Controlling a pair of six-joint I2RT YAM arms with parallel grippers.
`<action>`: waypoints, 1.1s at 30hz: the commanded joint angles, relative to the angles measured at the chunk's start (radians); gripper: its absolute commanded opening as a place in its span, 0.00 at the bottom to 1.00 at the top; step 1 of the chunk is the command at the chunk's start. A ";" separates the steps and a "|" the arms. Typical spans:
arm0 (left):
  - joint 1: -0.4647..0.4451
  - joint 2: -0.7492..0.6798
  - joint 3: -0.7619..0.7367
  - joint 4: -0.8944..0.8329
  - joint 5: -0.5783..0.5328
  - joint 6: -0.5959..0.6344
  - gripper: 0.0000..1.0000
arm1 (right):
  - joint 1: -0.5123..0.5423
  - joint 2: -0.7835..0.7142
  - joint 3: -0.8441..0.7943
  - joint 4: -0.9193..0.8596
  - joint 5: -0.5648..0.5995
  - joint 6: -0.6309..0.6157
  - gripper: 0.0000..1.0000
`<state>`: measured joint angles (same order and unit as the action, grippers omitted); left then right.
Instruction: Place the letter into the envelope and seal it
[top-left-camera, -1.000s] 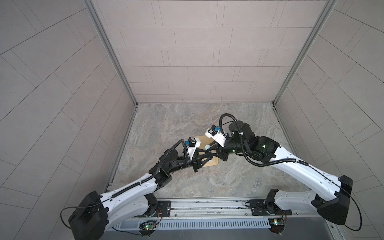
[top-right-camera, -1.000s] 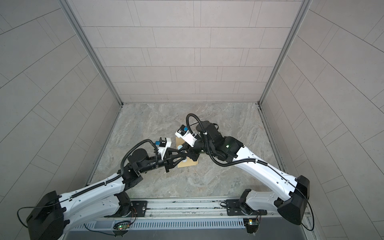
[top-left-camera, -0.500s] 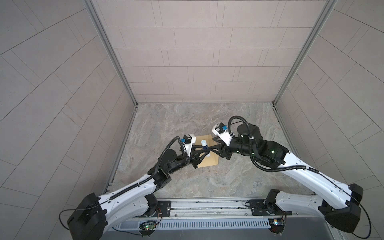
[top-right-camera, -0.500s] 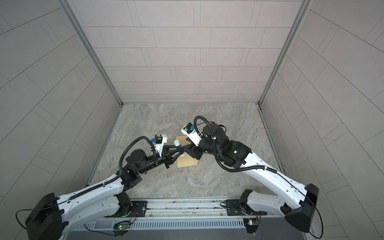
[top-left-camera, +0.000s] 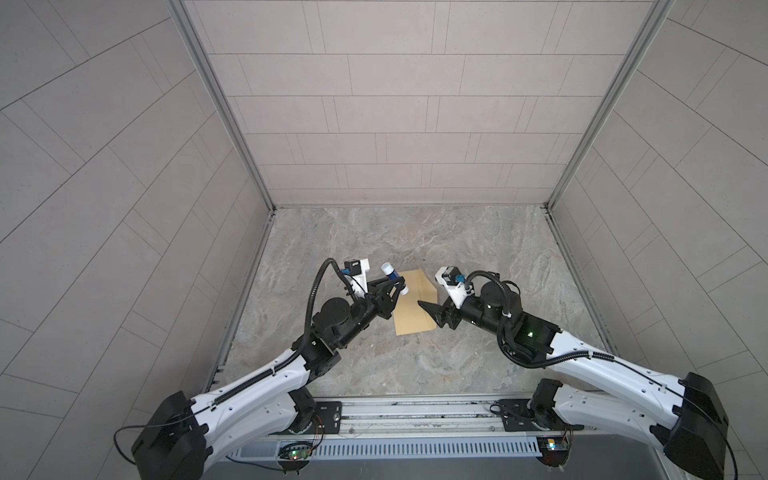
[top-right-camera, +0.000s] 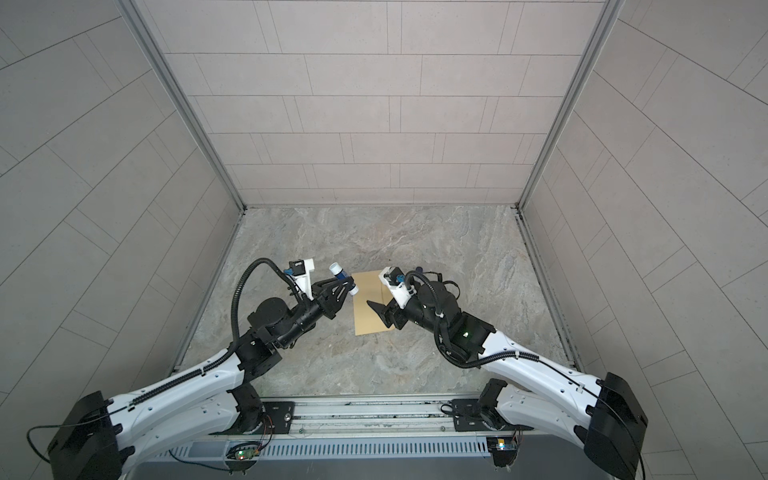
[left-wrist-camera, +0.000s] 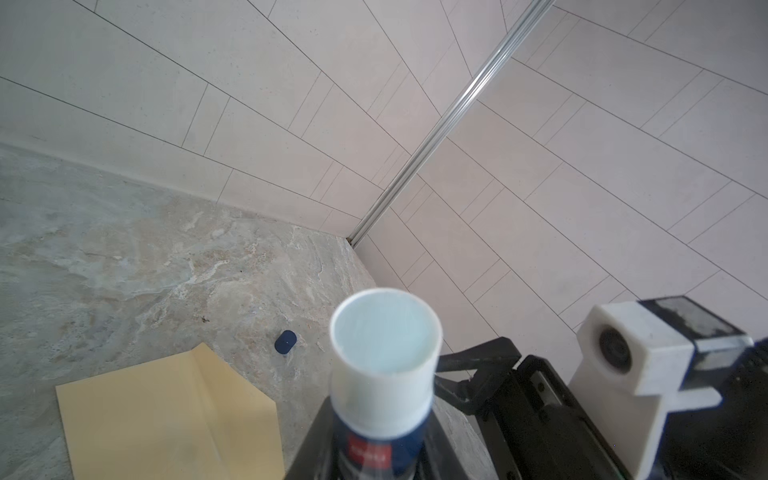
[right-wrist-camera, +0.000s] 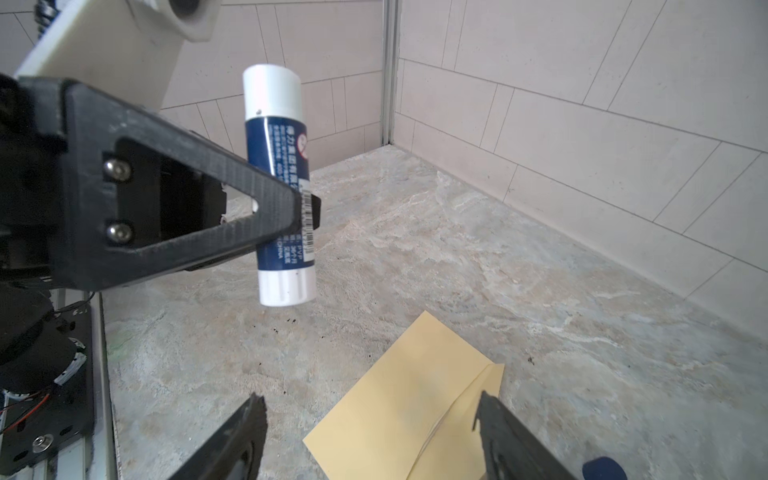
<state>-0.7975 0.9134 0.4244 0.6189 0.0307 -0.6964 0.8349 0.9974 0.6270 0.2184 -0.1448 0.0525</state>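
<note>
Mustard-tan paper envelope (top-left-camera: 415, 303) lies flat on the grey marbled tabletop (top-left-camera: 374, 232), between the two arms. The right gripper (right-wrist-camera: 370, 403) hovers just above it, fingers spread wide and empty. The left gripper (top-left-camera: 400, 285) clamps a near-upright blue-and-white glue stick (right-wrist-camera: 280, 187) beside the envelope. A small dark blue cap (left-wrist-camera: 285, 342) lies near its far end.

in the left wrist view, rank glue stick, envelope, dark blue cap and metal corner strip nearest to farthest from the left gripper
1. glue stick: clamped in the left gripper.
2. envelope: flat on the table, just ahead.
3. dark blue cap: on the table, just past the envelope.
4. metal corner strip: farthest, at the back.
</note>
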 joint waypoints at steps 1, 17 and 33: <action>0.006 0.008 0.037 0.025 -0.035 -0.100 0.00 | 0.042 0.022 -0.041 0.277 0.019 -0.044 0.79; 0.006 0.007 0.019 0.071 -0.068 -0.222 0.00 | 0.150 0.245 -0.103 0.715 0.244 -0.117 0.58; 0.006 -0.010 0.010 0.073 -0.077 -0.233 0.00 | 0.174 0.323 -0.071 0.771 0.252 -0.102 0.35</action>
<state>-0.7975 0.9218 0.4316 0.6399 -0.0387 -0.9276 1.0019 1.3170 0.5274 0.9432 0.0959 -0.0486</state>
